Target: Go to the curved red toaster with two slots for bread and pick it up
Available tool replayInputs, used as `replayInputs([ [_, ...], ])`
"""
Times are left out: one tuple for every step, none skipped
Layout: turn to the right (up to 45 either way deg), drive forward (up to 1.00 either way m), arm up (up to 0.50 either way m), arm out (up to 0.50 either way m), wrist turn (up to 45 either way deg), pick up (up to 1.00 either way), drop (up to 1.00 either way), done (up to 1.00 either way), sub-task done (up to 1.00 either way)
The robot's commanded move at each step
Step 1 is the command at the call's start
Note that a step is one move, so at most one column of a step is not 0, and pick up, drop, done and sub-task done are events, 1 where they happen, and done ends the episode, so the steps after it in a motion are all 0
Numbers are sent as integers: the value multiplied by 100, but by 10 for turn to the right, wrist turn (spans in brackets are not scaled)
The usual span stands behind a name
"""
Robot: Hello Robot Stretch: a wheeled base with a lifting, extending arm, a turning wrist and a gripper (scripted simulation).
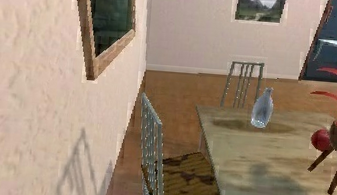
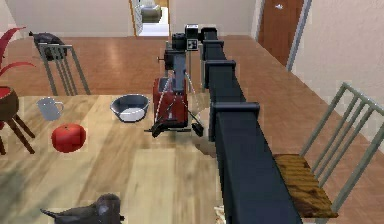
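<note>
Currently, on inspection:

- Arm (image 2: 240, 140) is reaching as a dark bar from the table's (image 2: 120, 175) near edge twd its far edge, arm side view.
- Gripper (image 2: 178, 88) is hanging over the table's far part, w/ a red thing standing on the tabletop at or behind it. Cannot tell whether it is grasping anything or is released.
- Toaster (image 2: 162, 102), a curved dark-red body, is sitting on the table's far part, by the gripper. Contact btwn the two cannot be told.
- Grey bowl (image 2: 130, 107) is resting on the table just left of the toaster.
- Pale mug (image 2: 50, 108) is standing on the table further left of the bowl.
- Red round fruit (image 2: 67, 138) is lying on the table nearer than the mug.
- Red-leafed plant (image 2: 8, 65) on a dark stand is occupying the table's left end.
- Dark object (image 2: 92, 211), shape unclear, is lying at the table's near edge.
- Slatted chair (image 2: 315, 160) w/ wooden seat is standing off the table's right end. Another chair (image 2: 62, 62) is standing beyond its far left corner.
- Forward view: clear bottle (image 1: 263, 109) is standing upright on the table (image 1: 270, 179). A grey chair (image 1: 171, 166) is sitting at the table's left side.
- Framed picture (image 1: 107, 21) is hanging on the wall left of the table.
</note>
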Motion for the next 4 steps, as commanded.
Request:
replayInputs([
  [0,0,0,0,450,0,0,0,0],
  [0,0,0,0,450,0,0,0,0],
  [0,0,0,0,450,0,0,0,0],
  [0,0,0,0,240,0,0,0,0],
])
